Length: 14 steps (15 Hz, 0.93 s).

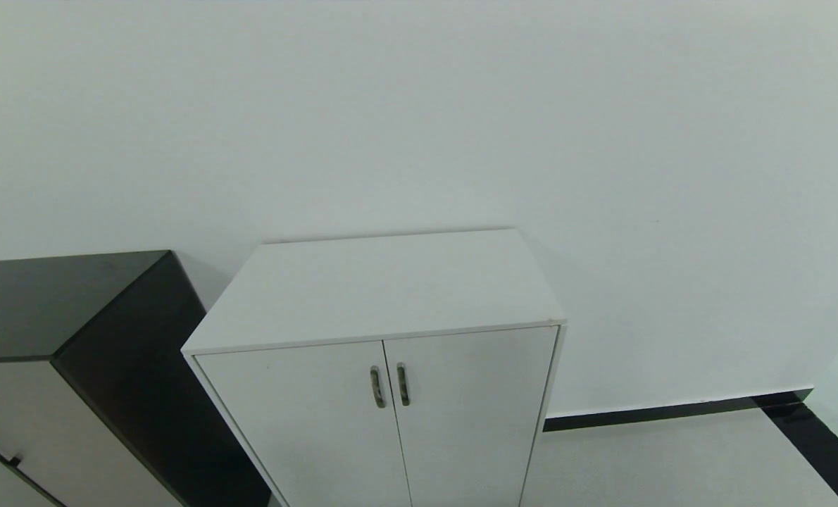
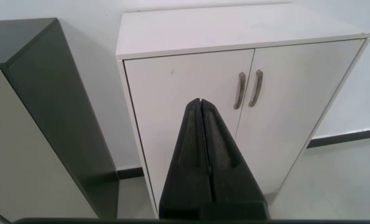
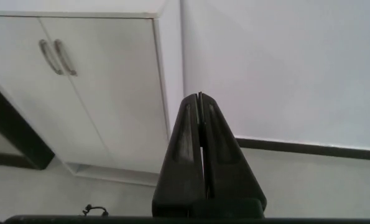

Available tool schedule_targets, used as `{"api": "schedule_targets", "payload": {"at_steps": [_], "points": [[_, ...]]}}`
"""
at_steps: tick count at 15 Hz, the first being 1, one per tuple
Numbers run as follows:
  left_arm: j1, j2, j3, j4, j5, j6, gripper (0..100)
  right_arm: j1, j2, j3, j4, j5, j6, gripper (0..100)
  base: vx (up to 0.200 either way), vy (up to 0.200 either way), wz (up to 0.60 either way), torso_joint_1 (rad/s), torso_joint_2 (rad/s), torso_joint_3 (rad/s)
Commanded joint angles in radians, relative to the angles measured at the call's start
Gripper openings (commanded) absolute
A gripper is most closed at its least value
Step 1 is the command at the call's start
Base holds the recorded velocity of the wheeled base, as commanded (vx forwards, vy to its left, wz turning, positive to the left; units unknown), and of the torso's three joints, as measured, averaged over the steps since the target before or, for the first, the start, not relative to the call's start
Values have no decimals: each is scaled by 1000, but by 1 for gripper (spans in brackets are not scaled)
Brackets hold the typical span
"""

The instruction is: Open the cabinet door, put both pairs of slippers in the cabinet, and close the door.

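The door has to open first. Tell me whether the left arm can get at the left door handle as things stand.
Probably yes. The left gripper faces the white cabinet, with nothing between it and the left door handle. The gripper is shut, so it would have to open first.

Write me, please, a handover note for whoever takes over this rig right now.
Left hand: shut, empty, facing the cabinet, not touching it.
Right hand: shut, empty, off the cabinet's right side.
Cabinet: both doors shut, handles side by side at the middle. A dark unit stands to its left.
Done: nothing yet.
Left: open a door, put both pairs of slippers in, close it.
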Motion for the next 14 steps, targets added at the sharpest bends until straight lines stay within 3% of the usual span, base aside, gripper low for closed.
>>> {"api": "schedule_targets", "payload": {"at_steps": [1, 3, 6, 8, 14], "points": [[0, 0, 0, 0, 0, -2, 0, -63, 21, -1, 1, -2, -2, 0, 0, 0, 0, 0, 0, 0], [0, 0, 0, 0, 2, -2, 0, -133, 64, -1, 1, 0, -2, 0, 0, 0, 0, 0, 0, 0], [0, 0, 0, 0, 2, -2, 0, -172, 9, -1, 1, -2, -1, 0, 0, 0, 0, 0, 0, 0], [0, 0, 0, 0, 2, -2, 0, -270, -54, -1, 1, 0, -14, 0, 0, 0, 0, 0, 0, 0], [0, 0, 0, 0, 2, 0, 0, -249, -85, 0, 1, 59, -8, 0, 0, 0, 0, 0, 0, 0]]}}
